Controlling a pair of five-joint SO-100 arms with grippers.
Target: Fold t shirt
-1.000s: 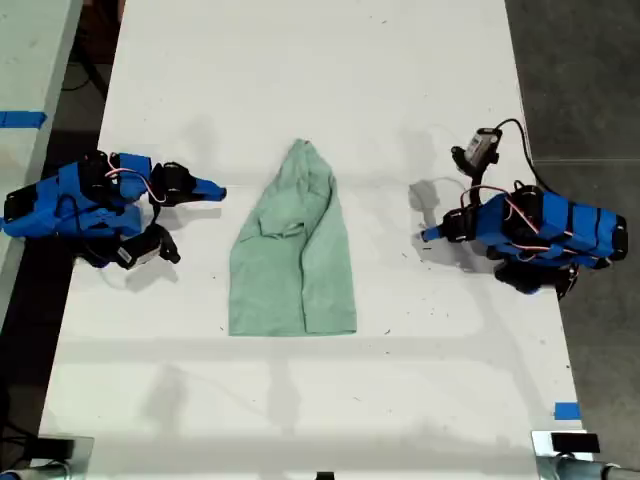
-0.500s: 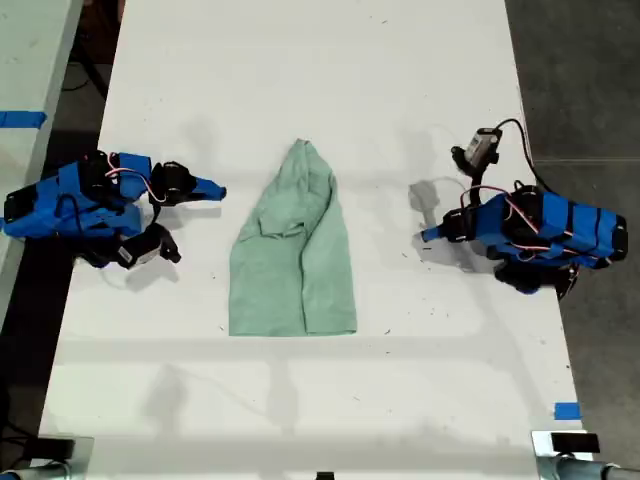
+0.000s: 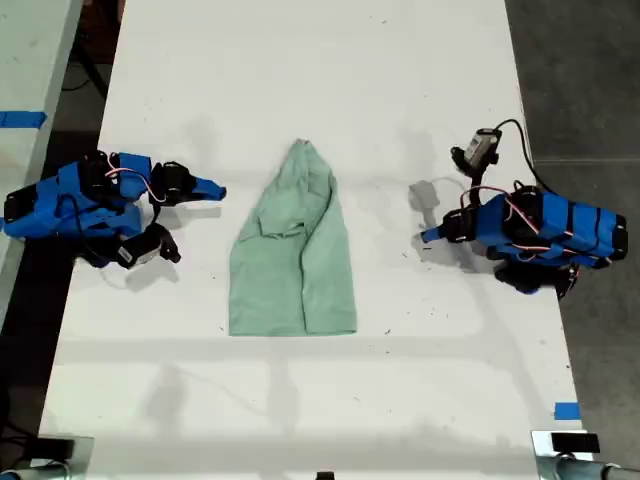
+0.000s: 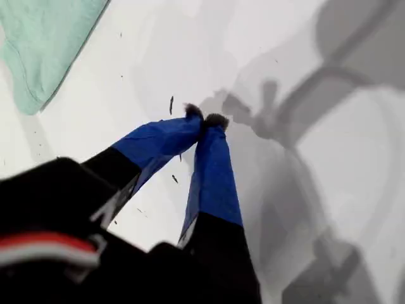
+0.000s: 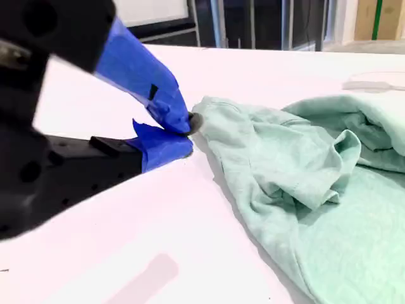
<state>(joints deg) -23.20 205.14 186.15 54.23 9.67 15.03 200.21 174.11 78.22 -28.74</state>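
The t shirt (image 3: pixel 295 255) is pale mint green and wrinkled. It lies flat in the middle of the white table (image 3: pixel 300 60), narrowing to a point at its far end. My first gripper (image 3: pixel 430 235) rests on the table at the exterior view's right, shut and empty, a good gap from the shirt. Its tips (image 4: pixel 204 118) meet over bare table, with a shirt (image 4: pixel 44 44) corner off to one side. My second gripper (image 3: pixel 218 188) sits at the exterior view's left, pointing at the shirt. It (image 5: pixel 186 134) is shut on nothing, just short of the shirt's (image 5: pixel 304 190) edge.
A blue tape mark (image 3: pixel 566 411) sits near the table's front corner at the exterior view's right. A second table with blue tape (image 3: pixel 20 120) stands beyond the exterior view's left edge. Dark floor (image 3: pixel 580 80) borders the table on the exterior view's right.
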